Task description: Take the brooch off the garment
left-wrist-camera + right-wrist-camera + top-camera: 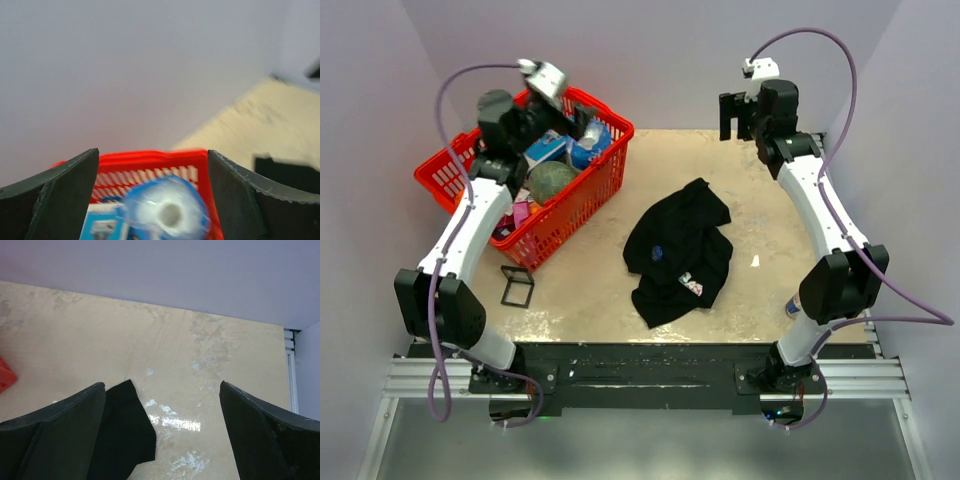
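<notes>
The garment, a black T-shirt, lies crumpled in the middle of the table. The brooch shows as a tiny blue dot on its left part, with a small pink-and-white print lower down. My left gripper hovers open over the red basket, far left of the shirt; in the left wrist view this gripper has nothing between its jaws. My right gripper hangs open at the back right, above bare table. In its own view that gripper is empty, and a black corner of the garment lies below the left finger.
A red basket with several packaged items stands at the back left; its wall and a blurred blue-and-white round container show at the bottom of the left wrist view. A small black frame lies near the left arm. A white scrap sits right of the shirt.
</notes>
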Controlling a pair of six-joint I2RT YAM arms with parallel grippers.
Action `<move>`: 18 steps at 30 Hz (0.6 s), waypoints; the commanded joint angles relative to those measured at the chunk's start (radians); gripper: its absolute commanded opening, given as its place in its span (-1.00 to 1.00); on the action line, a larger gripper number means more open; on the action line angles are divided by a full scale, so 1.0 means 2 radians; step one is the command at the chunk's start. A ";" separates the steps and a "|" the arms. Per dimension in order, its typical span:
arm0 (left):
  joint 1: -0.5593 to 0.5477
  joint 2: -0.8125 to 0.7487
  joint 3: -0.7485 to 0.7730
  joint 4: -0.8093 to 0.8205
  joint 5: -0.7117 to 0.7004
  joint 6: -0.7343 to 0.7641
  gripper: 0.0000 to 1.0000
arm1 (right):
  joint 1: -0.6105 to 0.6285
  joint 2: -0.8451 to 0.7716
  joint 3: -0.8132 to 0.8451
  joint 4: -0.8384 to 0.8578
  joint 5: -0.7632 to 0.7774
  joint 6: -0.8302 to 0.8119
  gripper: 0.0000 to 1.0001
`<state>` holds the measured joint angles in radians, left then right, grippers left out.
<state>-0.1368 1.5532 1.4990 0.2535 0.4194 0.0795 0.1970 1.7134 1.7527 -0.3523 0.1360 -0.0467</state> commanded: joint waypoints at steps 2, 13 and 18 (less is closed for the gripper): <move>-0.089 -0.054 -0.033 -0.254 0.138 0.169 0.81 | 0.002 -0.026 -0.029 -0.022 -0.054 -0.058 0.98; -0.078 -0.083 -0.170 -0.214 0.017 0.203 0.70 | 0.002 0.022 -0.058 -0.065 -0.135 -0.145 0.82; -0.022 -0.014 -0.124 -0.177 -0.026 0.180 0.69 | 0.001 0.072 -0.030 -0.065 -0.129 -0.147 0.78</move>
<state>-0.2901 1.4158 1.1728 -0.1894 0.5247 0.4625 0.1974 1.7836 1.6363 -0.4808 -0.1051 -0.3141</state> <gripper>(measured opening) 0.846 0.900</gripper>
